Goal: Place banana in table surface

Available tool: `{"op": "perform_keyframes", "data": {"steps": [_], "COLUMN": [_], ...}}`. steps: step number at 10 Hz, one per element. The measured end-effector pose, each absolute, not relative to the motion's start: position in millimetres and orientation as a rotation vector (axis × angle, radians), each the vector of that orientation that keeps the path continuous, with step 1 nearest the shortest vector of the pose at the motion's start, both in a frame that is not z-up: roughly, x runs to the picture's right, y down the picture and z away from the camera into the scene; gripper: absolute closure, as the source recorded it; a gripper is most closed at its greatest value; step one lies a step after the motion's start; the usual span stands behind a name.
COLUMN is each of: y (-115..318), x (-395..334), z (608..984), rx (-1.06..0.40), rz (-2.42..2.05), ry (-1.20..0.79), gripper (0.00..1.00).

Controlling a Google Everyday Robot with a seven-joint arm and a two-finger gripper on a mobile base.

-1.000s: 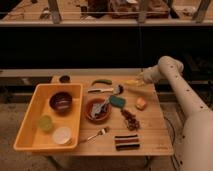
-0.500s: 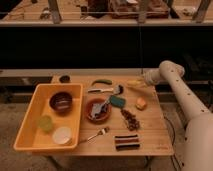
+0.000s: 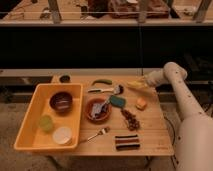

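Gripper (image 3: 145, 83) low over far right part of table surface (image 3: 150, 132), reaching in from right on white arm (image 3: 187, 107). Fingers opening around banana (image 3: 136, 85); banana points left from gripper, lying at or just above wood, contact with table not discernible. Orange lump (image 3: 141, 103) near, in front of banana. Green vegetable (image 3: 102, 82) left of banana. Yellow tray (image 3: 30, 122) well apart at left.

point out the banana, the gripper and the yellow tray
banana (image 3: 135, 85): camera view, on the middle of its yellow body, far right of the table.
gripper (image 3: 146, 83): camera view, at the fingertips beside the banana's right end.
yellow tray (image 3: 30, 112): camera view, on its left wall.
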State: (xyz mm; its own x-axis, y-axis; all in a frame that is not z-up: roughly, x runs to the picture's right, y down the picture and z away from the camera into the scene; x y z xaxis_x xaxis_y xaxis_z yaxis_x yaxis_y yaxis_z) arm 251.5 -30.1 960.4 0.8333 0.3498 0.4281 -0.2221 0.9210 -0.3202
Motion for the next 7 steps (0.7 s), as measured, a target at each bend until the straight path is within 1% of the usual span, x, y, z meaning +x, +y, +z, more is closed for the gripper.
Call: {"op": "perform_keyframes", "data": {"steps": [2, 7], "y": [-22, -13], "x": [244, 244], "z": [965, 970], "rx": [-0.284, -0.322], "rz": [0.318, 0.329], "ry": [-0.527, -0.523], "gripper": [0.32, 0.31]}}
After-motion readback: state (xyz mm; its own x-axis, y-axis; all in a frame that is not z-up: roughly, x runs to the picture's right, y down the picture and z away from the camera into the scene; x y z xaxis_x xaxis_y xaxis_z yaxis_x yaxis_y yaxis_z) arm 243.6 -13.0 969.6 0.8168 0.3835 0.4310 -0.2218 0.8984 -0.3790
